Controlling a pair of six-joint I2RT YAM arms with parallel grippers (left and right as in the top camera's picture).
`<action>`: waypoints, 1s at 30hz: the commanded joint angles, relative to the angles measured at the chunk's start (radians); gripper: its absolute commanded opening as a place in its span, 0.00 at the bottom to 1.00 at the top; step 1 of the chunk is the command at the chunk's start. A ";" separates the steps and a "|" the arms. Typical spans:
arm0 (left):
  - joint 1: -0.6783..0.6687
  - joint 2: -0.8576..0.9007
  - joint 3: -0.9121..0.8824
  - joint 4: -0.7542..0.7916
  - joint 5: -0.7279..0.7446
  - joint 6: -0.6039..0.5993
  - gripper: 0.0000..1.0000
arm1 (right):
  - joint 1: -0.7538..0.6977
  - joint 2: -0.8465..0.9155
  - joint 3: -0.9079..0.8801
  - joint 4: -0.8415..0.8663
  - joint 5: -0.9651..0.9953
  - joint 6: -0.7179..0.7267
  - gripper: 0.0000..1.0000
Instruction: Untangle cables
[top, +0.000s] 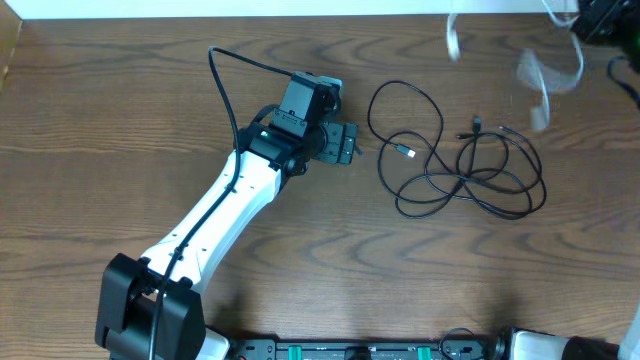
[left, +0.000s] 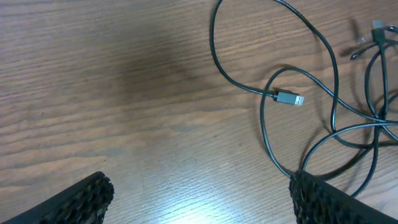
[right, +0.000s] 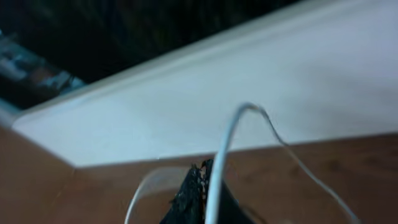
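Observation:
The black cord (top: 460, 165) lies in loose loops on the wooden table, right of centre, its small plug (top: 404, 151) pointing right. In the left wrist view the same black cord (left: 267, 93) and its plug (left: 290, 98) lie ahead of my left gripper (left: 202, 199), which is open with only bare wood between its fingers. In the overhead view my left gripper (top: 346, 143) sits just left of the loops. The white cord (top: 540, 80) hangs blurred above the table's far right. My right gripper (right: 202, 171) is shut on the white cord (right: 224, 140).
A white board (right: 186, 112) runs along the table's far edge. The left arm's own thick black wire (top: 222, 80) arcs over the table (top: 100, 150) at the upper left. The left arm's base (top: 140, 310) stands at the near left.

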 joint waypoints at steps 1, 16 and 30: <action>0.003 0.012 -0.004 -0.002 -0.009 -0.021 0.91 | 0.000 -0.008 0.032 -0.004 0.157 -0.036 0.01; 0.003 0.012 -0.004 -0.003 -0.009 -0.021 0.91 | -0.126 0.004 0.032 -0.142 0.483 -0.170 0.01; 0.003 0.012 -0.004 -0.003 -0.009 -0.021 0.91 | -0.296 0.201 0.031 -0.207 0.609 -0.196 0.01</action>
